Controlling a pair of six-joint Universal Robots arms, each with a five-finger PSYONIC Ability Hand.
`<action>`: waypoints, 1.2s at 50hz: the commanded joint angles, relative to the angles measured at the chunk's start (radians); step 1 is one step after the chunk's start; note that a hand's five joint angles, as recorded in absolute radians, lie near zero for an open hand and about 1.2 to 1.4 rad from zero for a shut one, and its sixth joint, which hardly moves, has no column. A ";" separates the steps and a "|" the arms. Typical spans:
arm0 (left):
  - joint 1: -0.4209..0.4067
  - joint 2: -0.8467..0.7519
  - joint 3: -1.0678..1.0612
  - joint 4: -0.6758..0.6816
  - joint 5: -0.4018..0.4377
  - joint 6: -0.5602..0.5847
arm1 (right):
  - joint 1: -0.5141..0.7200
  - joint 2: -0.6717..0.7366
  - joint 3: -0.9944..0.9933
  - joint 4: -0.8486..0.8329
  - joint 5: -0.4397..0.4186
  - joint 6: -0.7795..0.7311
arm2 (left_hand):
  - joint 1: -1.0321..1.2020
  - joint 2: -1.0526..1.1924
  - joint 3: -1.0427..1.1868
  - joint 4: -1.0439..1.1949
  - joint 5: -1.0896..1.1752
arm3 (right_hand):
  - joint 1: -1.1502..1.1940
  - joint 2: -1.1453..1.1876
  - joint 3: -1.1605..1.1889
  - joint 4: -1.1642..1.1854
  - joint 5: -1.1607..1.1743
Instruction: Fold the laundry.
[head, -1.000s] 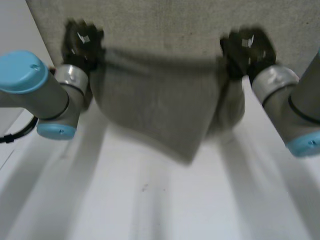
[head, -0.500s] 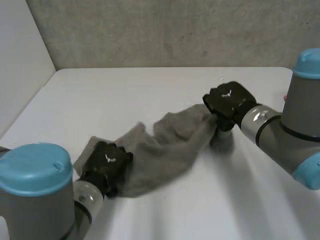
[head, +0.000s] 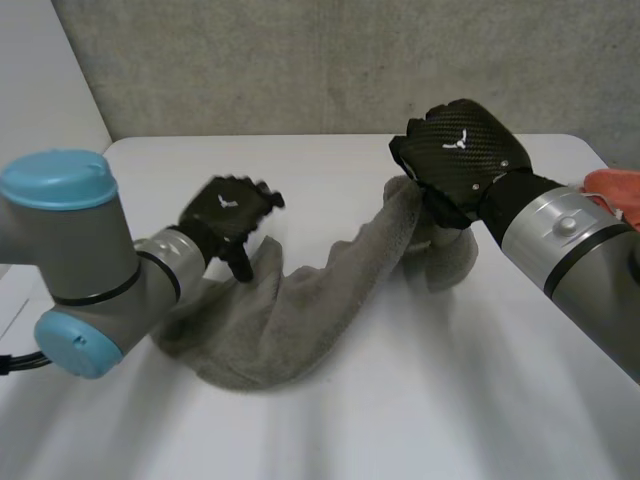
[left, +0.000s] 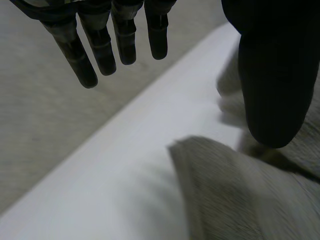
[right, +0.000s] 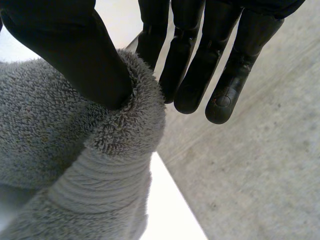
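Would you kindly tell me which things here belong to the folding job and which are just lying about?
Part of the job:
- grey towel, partly lifted off the white table
- right hand, pinching one end of the towel
- left hand, open over the other end

Lying about:
- orange cloth beside the right arm, untouched; possibly later laundry

Grey terry towel (head: 290, 310), rumpled and bunched into a long arc. One end lies heaped on the white table (head: 420, 400). The opposite end is raised, pinched in the right hand (head: 455, 160).
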 joint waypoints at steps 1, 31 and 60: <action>0.007 -0.105 0.050 -0.102 0.121 0.059 | 0.000 -0.021 0.012 0.003 0.002 -0.010 | 0.114 0.108 0.105 0.112 0.105 | 0.426 0.231 0.215 0.209 0.239; -0.047 -0.241 0.133 -0.166 0.186 0.028 | -0.017 0.031 0.003 0.002 0.018 -0.016 | 0.334 0.328 0.325 0.332 0.324 | 0.426 0.231 0.215 0.209 0.239; -0.016 0.124 0.187 0.654 -0.294 0.032 | -0.001 0.358 -0.607 -0.420 0.230 0.027 | 1.086 1.079 1.077 1.084 1.076 | 0.426 0.231 0.215 0.209 0.239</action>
